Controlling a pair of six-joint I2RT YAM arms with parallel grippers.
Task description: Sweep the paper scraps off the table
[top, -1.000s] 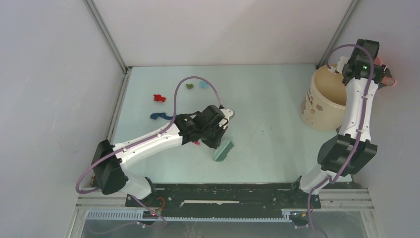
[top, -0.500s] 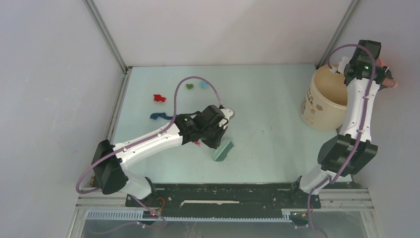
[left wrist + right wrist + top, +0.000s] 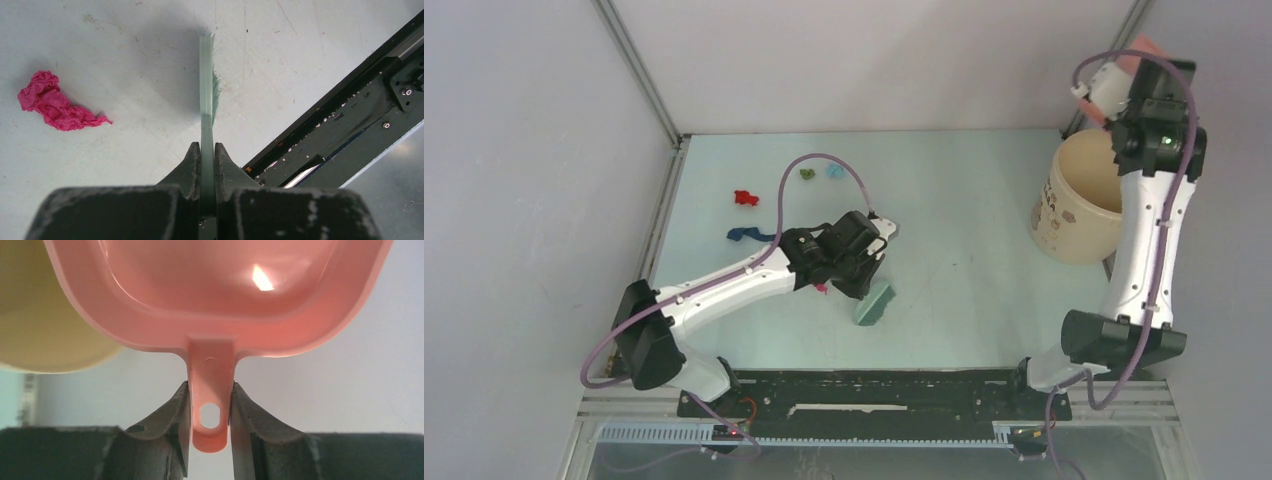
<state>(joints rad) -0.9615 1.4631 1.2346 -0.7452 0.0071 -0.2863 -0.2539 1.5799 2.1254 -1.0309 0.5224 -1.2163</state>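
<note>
- Nearest the arm bases, the left gripper (image 3: 207,150) is clamped tight on the thin handle of the teal brush (image 3: 206,90). The bristles are held above the table (image 3: 964,220) near its middle. This arm has scarcely shifted over the last second.
- Just left of the brush, apart from the bristles, lies a crumpled magenta scrap (image 3: 52,102).
- Farther back on the left lie a dark blue scrap (image 3: 746,235) and then a red scrap (image 3: 745,198). A green scrap (image 3: 807,173) and a light blue scrap (image 3: 834,171) sit side by side towards the far edge. None of these paper scraps has moved.
- At the far right stands the beige bucket (image 3: 1074,205).
- The right gripper (image 3: 210,395) pinches the handle of the salmon dustpan (image 3: 215,290). It has risen from the bucket's rim and now holds the pan high against the far wall.
- The wrist view shows nothing in the part of the pan in view, so the lift probably ends a tipping pass. Five scraps still lie on the table, so the pan must come back down before the waiting brush can work.
</note>
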